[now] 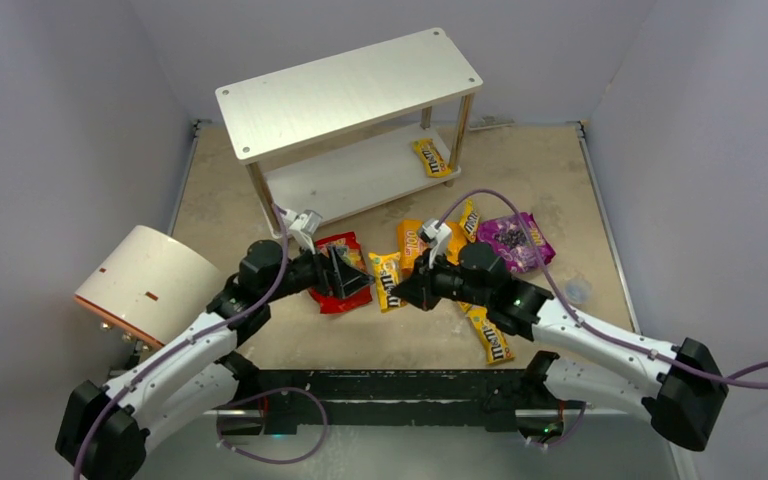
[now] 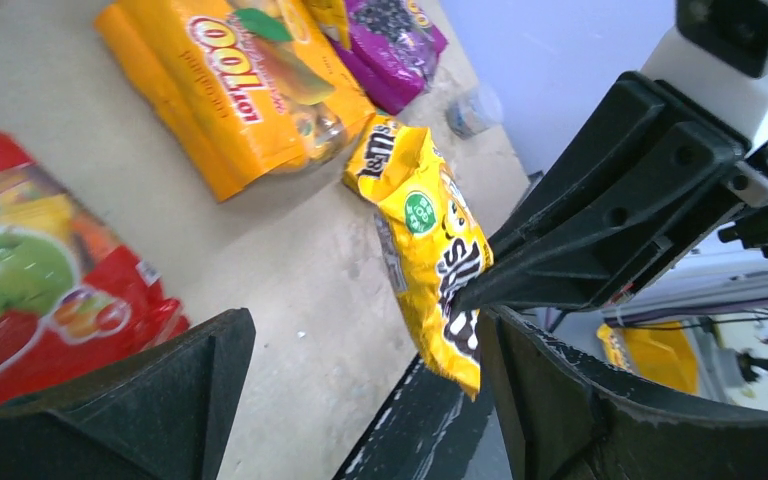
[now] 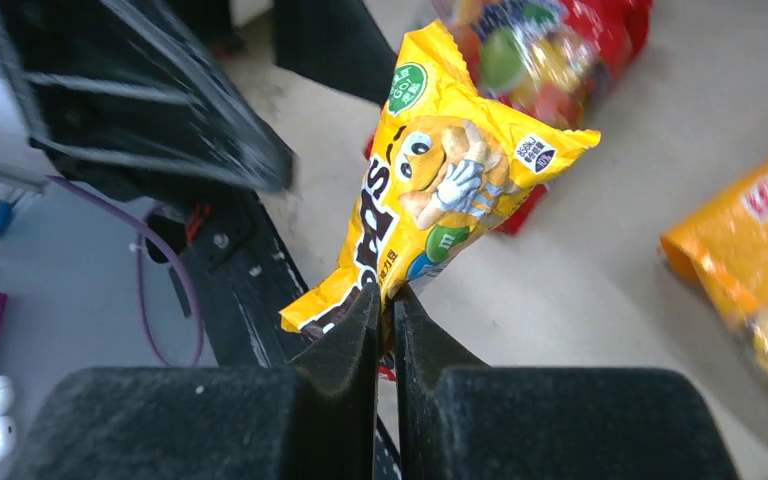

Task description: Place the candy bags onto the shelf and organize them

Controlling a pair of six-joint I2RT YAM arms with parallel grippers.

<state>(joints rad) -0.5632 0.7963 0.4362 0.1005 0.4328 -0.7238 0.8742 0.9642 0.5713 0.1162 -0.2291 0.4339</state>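
**Shelf (image 1: 350, 95) at the back of the desk (image 1: 560, 180), bags spread before it**

A small packet (image 1: 431, 157) lay on the shelf's lower board, at its right end. Before the shelf, left to right, were the biggest bag (image 1: 340, 243), a lifted packet (image 1: 384, 280) pinched in the right tool (image 3: 385, 295), a long bag (image 1: 410, 238) and the rightmost bag (image 1: 515, 240). Another packet (image 1: 491, 338) lay nearest the arms, and a cylinder (image 1: 150, 280) lay at the desk's left edge.

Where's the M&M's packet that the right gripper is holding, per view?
Top external: M&M's packet at centre, just right of the red bag.
Left wrist: centre-right, hanging above the table.
Right wrist: centre, pinched by the right gripper.
Shared landmark: red bag.
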